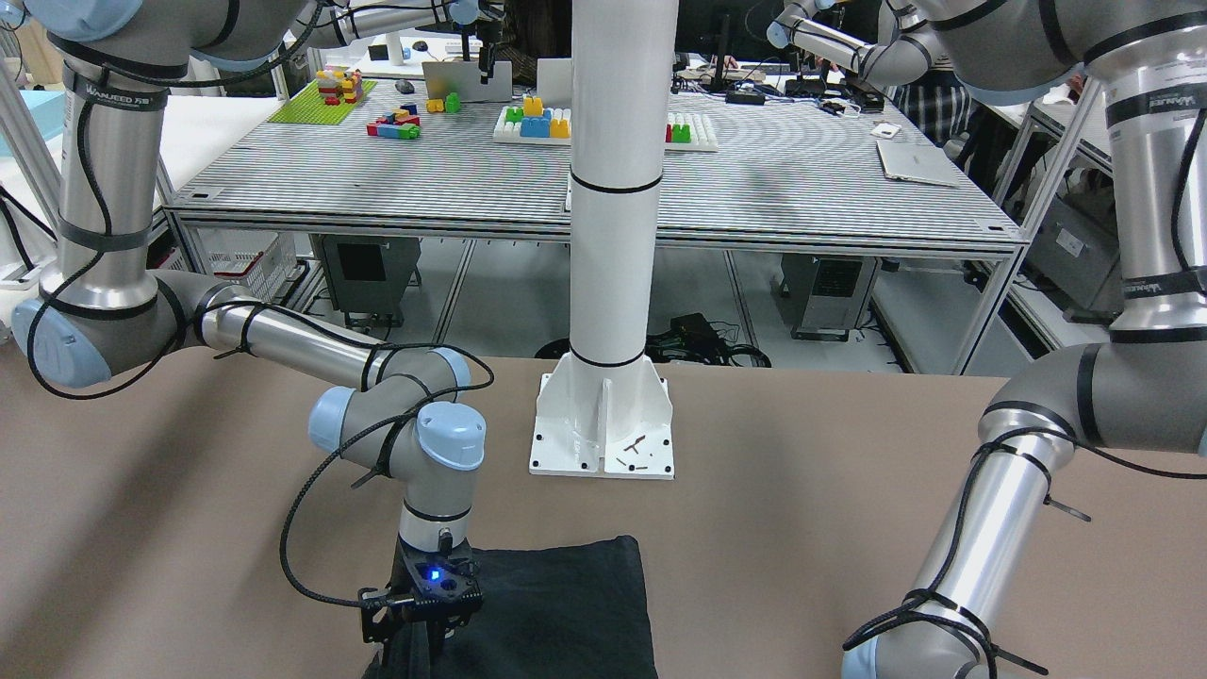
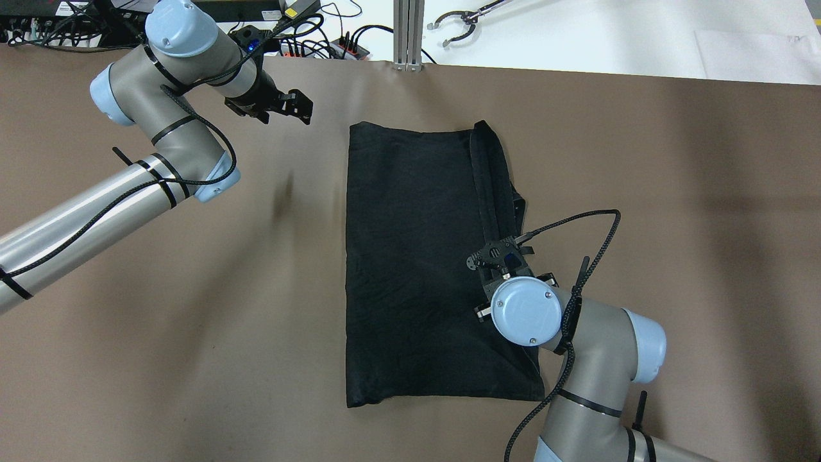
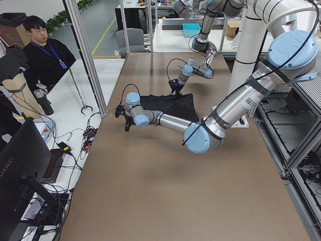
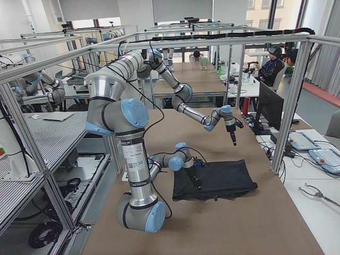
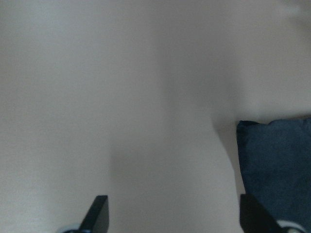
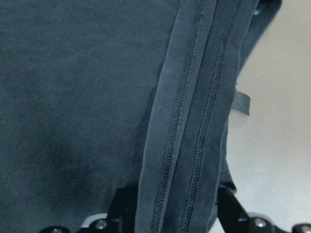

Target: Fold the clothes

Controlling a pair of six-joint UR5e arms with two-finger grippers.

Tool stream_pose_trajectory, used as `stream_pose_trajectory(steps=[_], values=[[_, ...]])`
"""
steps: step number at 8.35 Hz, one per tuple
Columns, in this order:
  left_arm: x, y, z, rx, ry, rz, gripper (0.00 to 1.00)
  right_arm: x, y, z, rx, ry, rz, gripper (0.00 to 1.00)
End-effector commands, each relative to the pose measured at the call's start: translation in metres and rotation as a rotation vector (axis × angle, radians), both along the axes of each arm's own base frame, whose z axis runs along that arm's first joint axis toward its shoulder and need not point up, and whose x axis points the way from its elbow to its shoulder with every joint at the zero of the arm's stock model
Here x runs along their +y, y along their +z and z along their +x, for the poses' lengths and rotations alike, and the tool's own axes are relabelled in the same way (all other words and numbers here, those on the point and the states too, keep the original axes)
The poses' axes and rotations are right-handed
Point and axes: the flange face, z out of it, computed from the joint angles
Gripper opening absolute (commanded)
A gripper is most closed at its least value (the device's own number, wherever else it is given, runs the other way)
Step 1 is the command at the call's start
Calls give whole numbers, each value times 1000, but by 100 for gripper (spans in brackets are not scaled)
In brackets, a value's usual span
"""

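The clothes are one black garment (image 2: 410, 256) lying flat in a tall rectangle mid-table, with a doubled stitched hem band (image 6: 189, 97) along its right side. My right gripper (image 6: 175, 213) points down over that hem near the garment's right edge (image 1: 566, 604). It is open, one finger (image 6: 124, 206) on each side of the band. My left gripper (image 2: 301, 106) hovers open over bare table, left of the garment's far left corner (image 5: 274, 165), and holds nothing.
The white pillar's base plate (image 1: 602, 443) stands at the table's robot side. Cables and a power strip (image 2: 321, 45) line the far edge. A person (image 3: 42, 50) stands beyond that edge. Bare brown tabletop (image 2: 673, 192) lies on both sides of the garment.
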Motion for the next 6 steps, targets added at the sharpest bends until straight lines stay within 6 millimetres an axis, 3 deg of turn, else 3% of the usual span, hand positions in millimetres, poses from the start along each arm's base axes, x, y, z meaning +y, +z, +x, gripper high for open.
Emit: stream_pose_trajectory(steps=[1,4,6], values=[[0,1,0,-1,0,-1,95,-11,21,-17,-12,-1,7,70],[0,-1,0,0,0,1,95,-19,16,-12,-13,3,15,69],[0,0,0,-2,-4,2,95,-52,27,22,10,-27,11,68]])
